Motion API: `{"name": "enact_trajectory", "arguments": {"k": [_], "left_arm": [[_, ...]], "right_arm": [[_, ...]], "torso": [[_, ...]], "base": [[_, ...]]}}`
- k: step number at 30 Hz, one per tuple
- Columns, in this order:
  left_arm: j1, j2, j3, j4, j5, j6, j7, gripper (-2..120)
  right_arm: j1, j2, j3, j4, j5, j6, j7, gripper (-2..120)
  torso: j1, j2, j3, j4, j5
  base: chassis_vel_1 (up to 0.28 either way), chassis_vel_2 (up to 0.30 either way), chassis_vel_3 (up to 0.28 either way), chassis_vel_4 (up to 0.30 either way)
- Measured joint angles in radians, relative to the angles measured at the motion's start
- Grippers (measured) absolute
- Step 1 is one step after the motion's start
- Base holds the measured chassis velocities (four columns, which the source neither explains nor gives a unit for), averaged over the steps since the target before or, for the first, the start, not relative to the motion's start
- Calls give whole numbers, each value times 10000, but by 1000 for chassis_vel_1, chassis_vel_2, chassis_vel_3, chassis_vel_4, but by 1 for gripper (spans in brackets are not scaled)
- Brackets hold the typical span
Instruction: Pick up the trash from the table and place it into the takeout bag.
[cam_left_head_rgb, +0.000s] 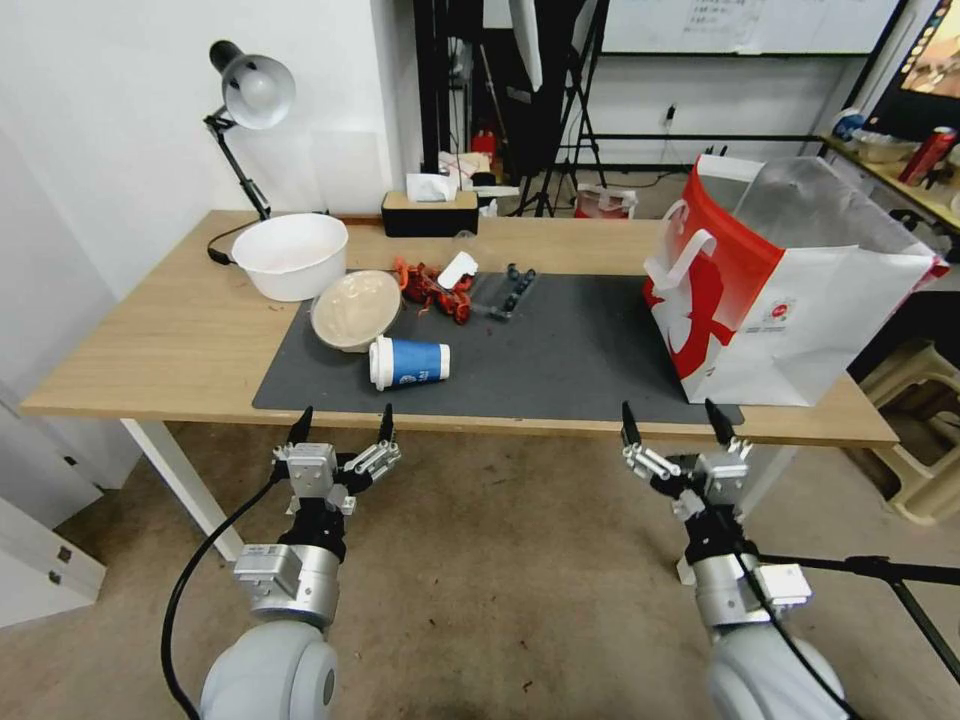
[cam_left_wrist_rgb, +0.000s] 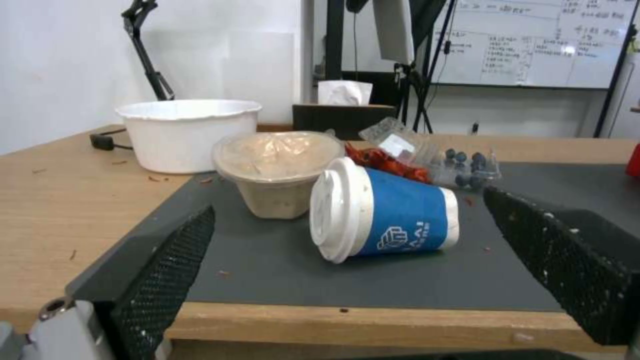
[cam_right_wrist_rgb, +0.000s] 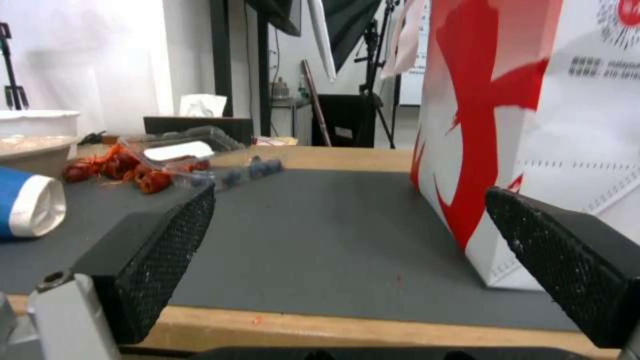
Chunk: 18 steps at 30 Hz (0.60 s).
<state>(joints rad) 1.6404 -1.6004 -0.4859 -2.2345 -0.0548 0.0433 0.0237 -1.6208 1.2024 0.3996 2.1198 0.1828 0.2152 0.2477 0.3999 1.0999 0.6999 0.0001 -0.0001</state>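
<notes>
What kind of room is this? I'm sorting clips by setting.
Probably a lab or studio set up for recording: a whiteboard, light stands, and a table staged with trash and a takeout bag.

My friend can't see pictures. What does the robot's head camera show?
A wooden table holds trash on a grey mat: a blue cup on its side, a beige bowl, red scraps. A red-and-white bag stands at the right. The left gripper and right gripper are open, short of the table's near edge.
</notes>
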Motion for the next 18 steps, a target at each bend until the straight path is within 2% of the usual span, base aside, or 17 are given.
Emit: {"name": "enact_trajectory", "arguments": {"k": [18], "left_arm": [[-153,-15,59,168,8,-5,5,100]], "right_arm": [[294,53,-79,-314,-20,-1,118,100]], "torso": [[1,0,1,-2,1]], "base": [[0,0,0,0]]}}
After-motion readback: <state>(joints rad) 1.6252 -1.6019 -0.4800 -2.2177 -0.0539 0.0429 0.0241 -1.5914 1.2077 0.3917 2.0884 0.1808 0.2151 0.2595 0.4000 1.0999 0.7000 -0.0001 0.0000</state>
